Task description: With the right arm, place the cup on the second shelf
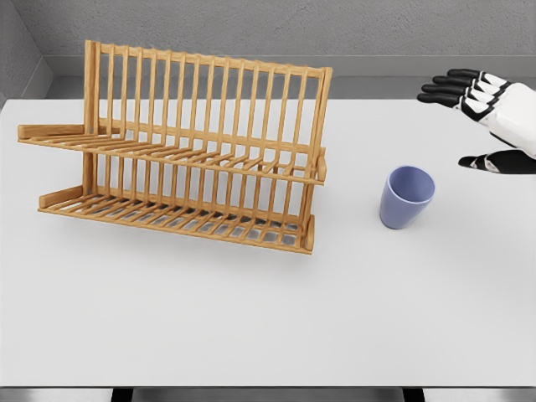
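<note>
White table: front edge runs along the bottom of the view; a wide bare stretch lies between that edge and the items. Surface smooth, matte.

Blue cup: upright, mouth open and tilted slightly toward the camera, right of centre on the table, apart from the rack, bare tabletop on all sides.

Wooden two-tier dish rack: left of centre, slatted lower and upper shelves, tall slatted back. Both shelves hold nothing.

Right hand: enters at the right edge, above and right of the cup, well apart from it. Black-tipped fingers extended and spread, thumb below; grasping nothing.

Grey wall: behind the table's far edge.
</note>
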### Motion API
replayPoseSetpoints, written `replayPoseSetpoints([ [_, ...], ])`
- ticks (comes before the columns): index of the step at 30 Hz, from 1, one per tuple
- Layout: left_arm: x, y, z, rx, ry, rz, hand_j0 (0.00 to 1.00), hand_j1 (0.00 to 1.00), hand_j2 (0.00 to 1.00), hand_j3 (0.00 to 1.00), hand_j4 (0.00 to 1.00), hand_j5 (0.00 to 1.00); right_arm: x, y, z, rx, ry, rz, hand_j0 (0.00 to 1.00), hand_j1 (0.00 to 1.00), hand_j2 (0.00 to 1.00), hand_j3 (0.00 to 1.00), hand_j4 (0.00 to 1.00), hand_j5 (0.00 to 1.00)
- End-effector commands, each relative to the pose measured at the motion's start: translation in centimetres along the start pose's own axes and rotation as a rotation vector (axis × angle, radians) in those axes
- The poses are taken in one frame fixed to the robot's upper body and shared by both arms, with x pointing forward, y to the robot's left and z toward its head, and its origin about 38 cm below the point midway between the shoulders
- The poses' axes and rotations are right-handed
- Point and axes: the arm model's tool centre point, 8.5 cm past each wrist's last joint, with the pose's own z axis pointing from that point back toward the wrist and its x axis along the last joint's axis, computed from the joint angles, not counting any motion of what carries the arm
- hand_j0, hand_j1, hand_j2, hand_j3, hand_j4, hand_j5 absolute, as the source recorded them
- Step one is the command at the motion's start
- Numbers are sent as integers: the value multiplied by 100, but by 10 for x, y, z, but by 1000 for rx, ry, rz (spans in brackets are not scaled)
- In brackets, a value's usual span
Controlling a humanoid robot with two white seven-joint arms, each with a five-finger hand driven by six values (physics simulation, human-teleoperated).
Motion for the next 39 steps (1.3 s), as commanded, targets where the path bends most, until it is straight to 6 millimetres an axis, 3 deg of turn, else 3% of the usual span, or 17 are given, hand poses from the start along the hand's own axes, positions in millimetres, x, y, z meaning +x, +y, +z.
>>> replayPoseSetpoints([
  [1,0,0,0,0,0,0,100,100,100,100,100,100,1,-1,0,-1,-3,-2,100,100,100,100,100,100],
  [4,-1,0,0,0,2,1,100,100,100,100,100,100,0,2,2,-2,4,-14,100,100,100,100,100,100],
  [6,0,0,0,0,0,0,100,100,100,100,100,100,-1,15,8,53,17,-36,100,100,100,100,100,100],
  [8,0,0,0,0,0,0,100,100,100,100,100,100,-3,25,11,404,13,14,100,100,100,100,100,100],
  [9,0,0,0,0,-1,0,100,100,100,100,100,100,-4,20,10,487,12,43,100,100,100,100,100,100],
  [14,0,0,0,0,0,0,100,100,100,100,100,100,-5,6,3,521,7,87,100,100,100,100,100,100],
  [17,0,0,0,0,0,0,100,100,100,100,100,100,-5,-15,-8,478,-3,136,100,100,100,100,100,100],
  [18,0,0,0,0,2,1,100,100,100,100,100,100,-2,-16,-21,467,-31,144,100,100,100,100,100,100],
  [20,0,0,0,0,0,0,100,100,100,100,100,100,4,-10,-44,470,-91,144,100,100,100,100,100,100],
  [25,0,0,0,0,0,0,100,100,100,100,100,100,3,-6,-44,487,-86,153,100,100,100,100,100,100],
  [29,-1,0,0,0,2,1,100,100,100,100,100,100,0,28,-48,553,-92,117,100,100,100,100,100,100],
  [39,0,0,0,0,-1,0,100,100,100,100,100,100,-12,50,-43,597,-62,63,100,100,100,100,100,100],
])
